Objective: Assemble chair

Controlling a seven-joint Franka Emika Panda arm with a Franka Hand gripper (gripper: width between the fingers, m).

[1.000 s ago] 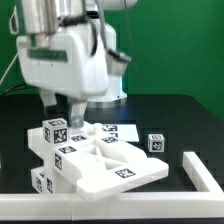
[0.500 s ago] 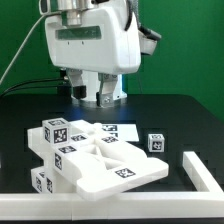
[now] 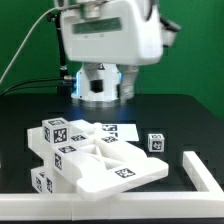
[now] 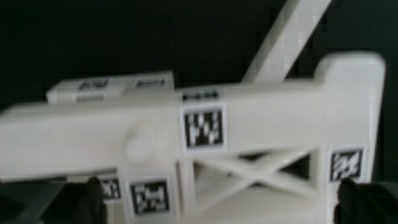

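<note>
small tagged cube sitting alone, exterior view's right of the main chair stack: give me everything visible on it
The small cube is matte white, plastic by the look, with a square black-and-white fiducial tag on at least the face toward the camera. It sits upright on the black table, alone, clear of the chair assembly on the exterior view's left and apart from the white bar nearer the camera. Nothing touches it but the table. The gripper is raised above the table, its fingers in plain sight in the exterior view. I cannot pick the cube out in the wrist view.
</note>
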